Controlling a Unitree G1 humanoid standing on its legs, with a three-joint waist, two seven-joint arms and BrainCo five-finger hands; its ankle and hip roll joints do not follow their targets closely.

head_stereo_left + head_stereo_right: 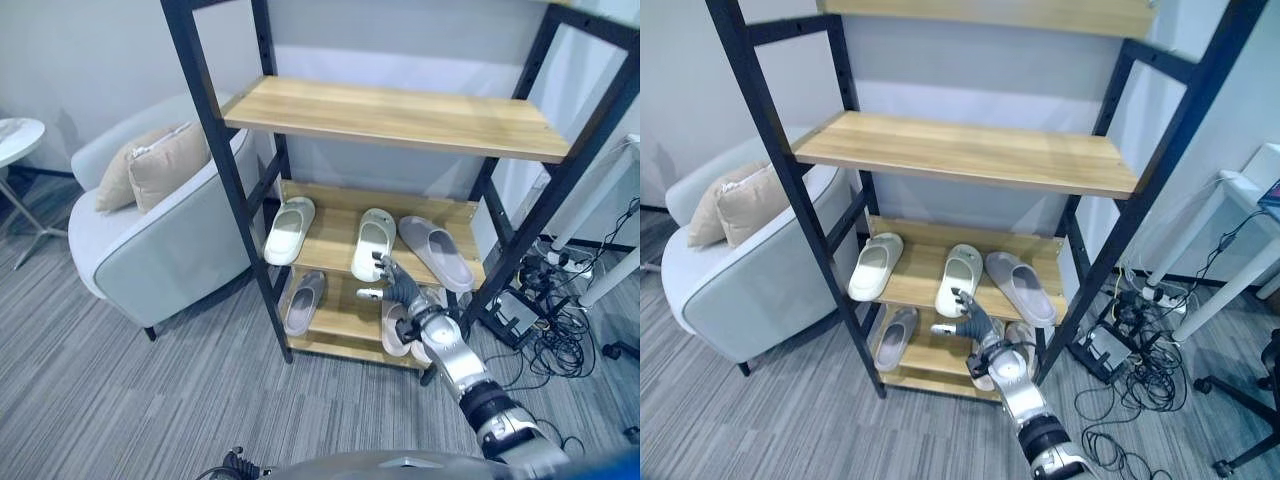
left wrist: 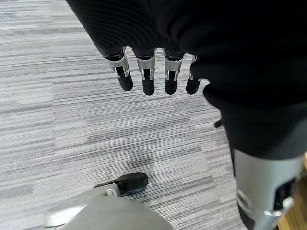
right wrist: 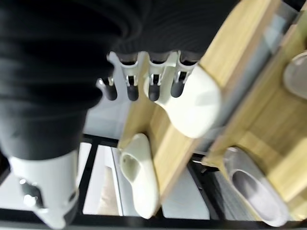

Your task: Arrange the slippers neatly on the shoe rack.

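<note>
The right hand (image 1: 400, 287) reaches out in front of the rack (image 1: 215, 150), fingers straight and spread, thumb out to the side, holding nothing. It hovers at the front edge of the middle shelf (image 1: 330, 240), just before the heel of the white slipper (image 1: 372, 243) in the centre. From its wrist view, the fingertips (image 3: 153, 92) sit right at that slipper's rounded end; whether they touch it I can't tell.

The left hand (image 2: 153, 72) hangs over grey carpet (image 2: 72, 120), fingers straight and relaxed, empty.

Down on the bottom shelf (image 1: 345, 322), a grey slipper (image 1: 304, 301) lies on the left. On the right, partly behind the right arm, sits a pale pair (image 1: 398, 330), hard to make out.

On the middle shelf there are three slippers. A white one (image 1: 289, 229) lies at the left, toe pointing back. The centre white one lies next to it with a gap between. A grey one (image 1: 436, 252) lies to the right, angled, its heel near the front right corner.

Above, the top shelf (image 1: 400, 115) is bare wood.

Left of the rack stands a grey armchair (image 1: 160, 240) with a beige cushion (image 1: 160, 165). Right of the rack, cables (image 1: 560, 330) tangle on the floor.
</note>
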